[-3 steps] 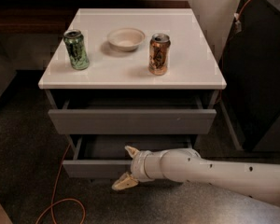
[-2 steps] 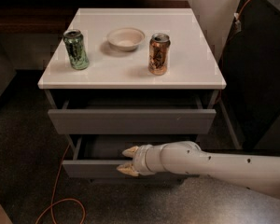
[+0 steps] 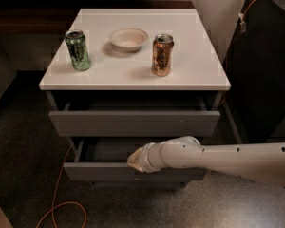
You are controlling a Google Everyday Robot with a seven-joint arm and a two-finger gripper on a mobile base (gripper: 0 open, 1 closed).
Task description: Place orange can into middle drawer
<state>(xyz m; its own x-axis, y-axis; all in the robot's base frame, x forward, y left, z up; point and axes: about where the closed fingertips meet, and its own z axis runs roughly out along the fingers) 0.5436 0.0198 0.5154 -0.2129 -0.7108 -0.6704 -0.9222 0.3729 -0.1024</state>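
Observation:
The orange can (image 3: 162, 54) stands upright on the white cabinet top, right of centre. The middle drawer (image 3: 99, 172) is pulled partly out below the top drawer, and its grey interior shows. My gripper (image 3: 136, 160) is low at the front of the cabinet, at the top edge of the middle drawer's front panel, near its middle. The white arm reaches in from the right. The gripper is far below the can and holds no can.
A green can (image 3: 78, 50) stands at the left of the top, with a shallow white bowl (image 3: 128, 38) between the cans. The top drawer (image 3: 133, 123) is slightly out. An orange cable (image 3: 58, 194) lies on the dark floor at the left. A dark cabinet (image 3: 268, 70) stands at the right.
The gripper has moved down and shifted right, to the top edge of the middle drawer's panel. The cans, bowl and drawers have not moved.

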